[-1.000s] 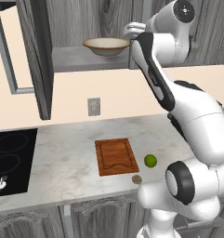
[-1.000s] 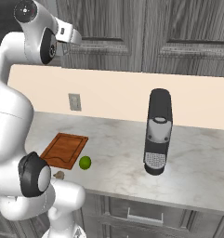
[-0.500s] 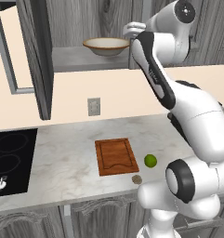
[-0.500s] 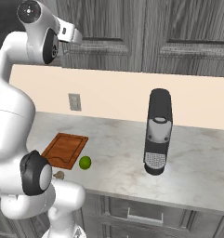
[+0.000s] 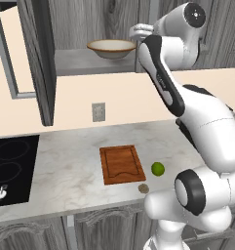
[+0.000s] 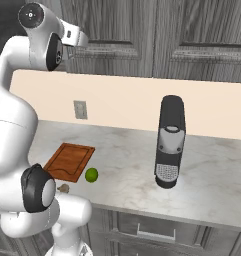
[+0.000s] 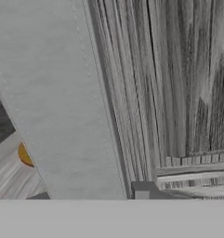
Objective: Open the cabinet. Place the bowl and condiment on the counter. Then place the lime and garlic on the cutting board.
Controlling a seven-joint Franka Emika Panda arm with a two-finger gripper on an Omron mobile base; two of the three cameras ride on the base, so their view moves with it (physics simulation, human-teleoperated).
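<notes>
The marbled beige-grey tabletop (image 5: pixel 75 166) runs across the middle of the left base view, below a cream backsplash wall with a grey wall socket (image 5: pixel 98 112). A black cooktop (image 5: pixel 9 168) sits at the left edge. Near the centre lies the reddish-brown cutting board (image 5: pixel 121 163), with the lime (image 5: pixel 158 169) just to its right and the garlic (image 5: pixel 143 188) near its lower right corner, both on the stone and off the board. In the right base view a dark coffee machine (image 6: pixel 169 142) stands upright at centre right.

At the top of the left base view the dark grey cabinet (image 5: pixel 38 58) stands open, and the bowl (image 5: pixel 112 48) rests on its shelf. The gripper (image 5: pixel 137 32) is at the edge of the right cabinet door; whether it is clamped on the edge I cannot tell. The hand view shows a yellow patch at lower left, perhaps the condiment (image 7: pixel 25 154).
</notes>
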